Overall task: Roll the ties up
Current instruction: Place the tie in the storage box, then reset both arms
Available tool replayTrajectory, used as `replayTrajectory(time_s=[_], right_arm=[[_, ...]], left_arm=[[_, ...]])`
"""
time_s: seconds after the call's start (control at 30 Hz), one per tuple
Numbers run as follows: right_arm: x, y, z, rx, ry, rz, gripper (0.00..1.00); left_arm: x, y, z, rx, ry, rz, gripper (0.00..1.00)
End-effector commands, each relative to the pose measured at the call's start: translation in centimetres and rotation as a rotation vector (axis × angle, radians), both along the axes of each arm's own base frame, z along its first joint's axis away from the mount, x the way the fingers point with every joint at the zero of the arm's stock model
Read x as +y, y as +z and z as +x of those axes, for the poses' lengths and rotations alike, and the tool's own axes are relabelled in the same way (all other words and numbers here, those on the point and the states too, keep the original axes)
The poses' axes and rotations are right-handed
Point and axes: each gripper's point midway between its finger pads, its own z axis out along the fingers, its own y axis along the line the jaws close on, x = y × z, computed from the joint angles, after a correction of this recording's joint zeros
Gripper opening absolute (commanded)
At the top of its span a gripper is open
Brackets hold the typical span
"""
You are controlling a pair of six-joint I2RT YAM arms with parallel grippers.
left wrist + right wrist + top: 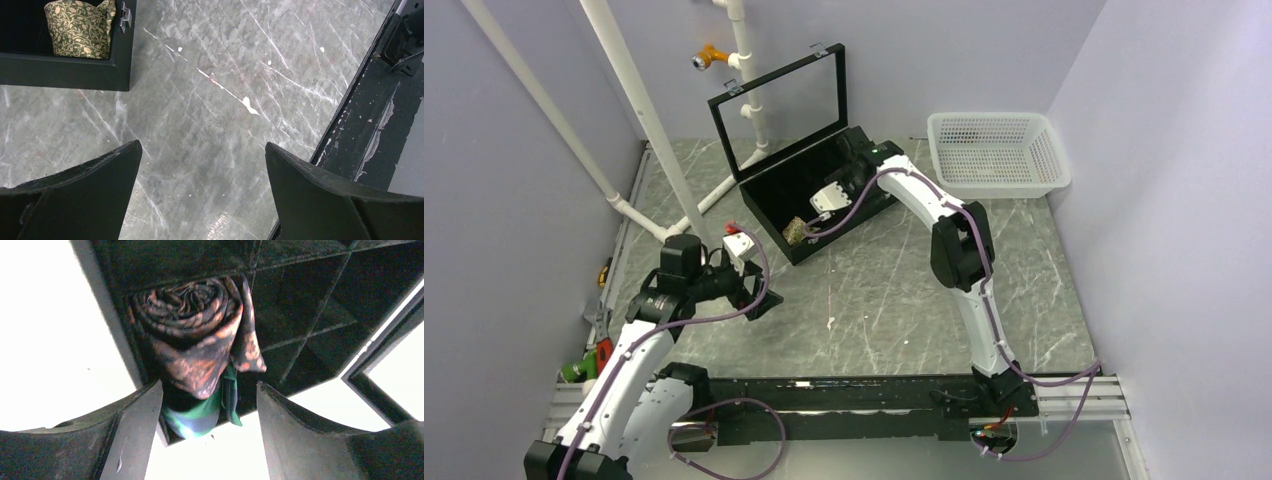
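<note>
A rolled tan leaf-patterned tie (798, 232) sits in the near corner of the open black box (849, 232); it also shows in the left wrist view (80, 27). In the right wrist view a rolled dark brown-maroon tie (192, 335) stands in a box compartment, with a teal tie (200, 415) beside it at the box's edge. My right gripper (209, 386) is open just above these two ties, holding nothing; it reaches into the box (824, 207). My left gripper (759, 300) is open and empty over bare table (202, 165), in front of the box.
The box lid (774, 75) stands upright behind the box. A white basket (996, 150) sits at the back right. White pipes (639, 100) rise at the left. A black rail (844, 390) runs along the near edge (360, 130).
</note>
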Motion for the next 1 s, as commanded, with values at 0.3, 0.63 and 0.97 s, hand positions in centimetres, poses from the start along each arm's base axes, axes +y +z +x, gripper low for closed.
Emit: replayTrajectory(time_s=[0.3, 0.63, 0.97], right_arm=[[-3.5, 10.3, -3.7, -0.06, -0.051, 0.045, 0.87], [-7.4, 21.8, -5.8, -0.177, -0.424, 0.479, 1.0], [-18.3, 22.8, -12.2, -0.117, -1.089, 1.036, 1.0]], left_arm=[[-0.5, 2.4, 1.2, -0.064, -0.05, -0.005, 0.99], [-0.8, 6.5, 4.3, 0.074, -0.007, 0.035, 0.99], [-3.3, 9.9, 12.2, 0.07, 0.07, 0.19, 0.99]])
